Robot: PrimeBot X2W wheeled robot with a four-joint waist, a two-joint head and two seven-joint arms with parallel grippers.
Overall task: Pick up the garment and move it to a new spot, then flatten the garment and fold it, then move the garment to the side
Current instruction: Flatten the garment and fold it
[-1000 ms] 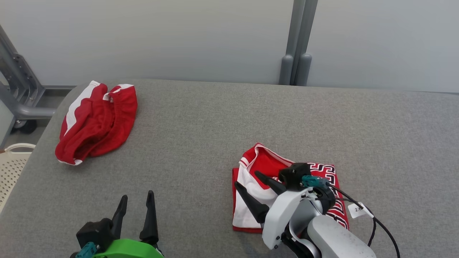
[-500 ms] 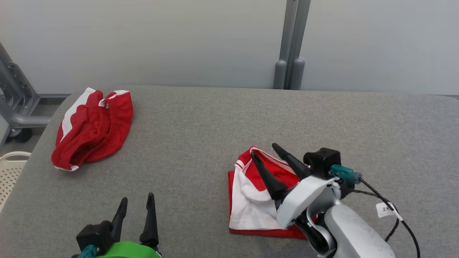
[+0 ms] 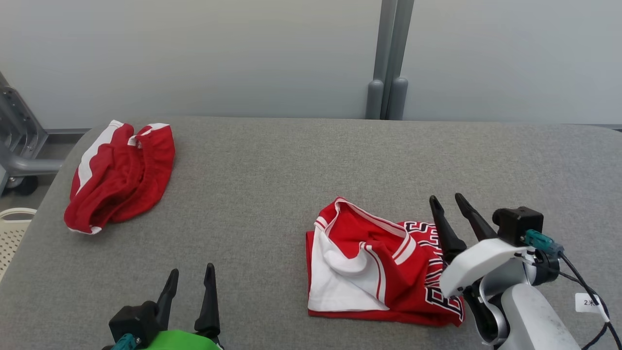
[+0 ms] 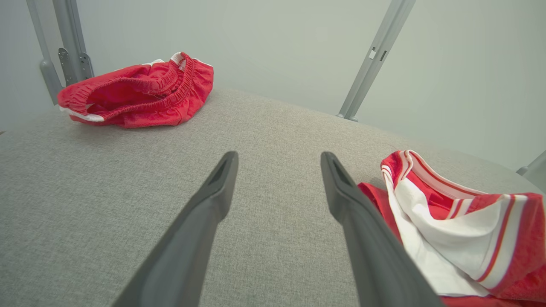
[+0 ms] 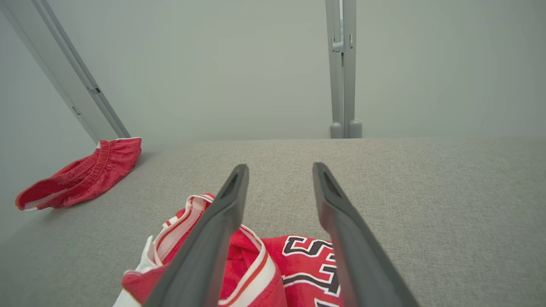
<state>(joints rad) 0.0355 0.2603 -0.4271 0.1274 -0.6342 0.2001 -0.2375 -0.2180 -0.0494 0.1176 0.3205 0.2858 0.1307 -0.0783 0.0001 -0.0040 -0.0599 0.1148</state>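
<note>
A folded red and white garment with black lettering lies on the grey table, right of centre. My right gripper hovers over its right edge, open and holding nothing. The right wrist view looks along that gripper onto the garment's lettering just below the fingers. At the near left edge my left gripper stands open over bare table. In the left wrist view this gripper has the garment to its right, apart from it.
A bunched pair of red shorts lies at the table's far left corner, also seen from both wrists. A pale basket and a grey metal frame stand beyond the left edge. A grey post rises behind.
My right gripper has swung from over the garment's left and middle to its right edge, uncovering the garment, and its fingers stand a little closer together. The head camera shifted slightly.
</note>
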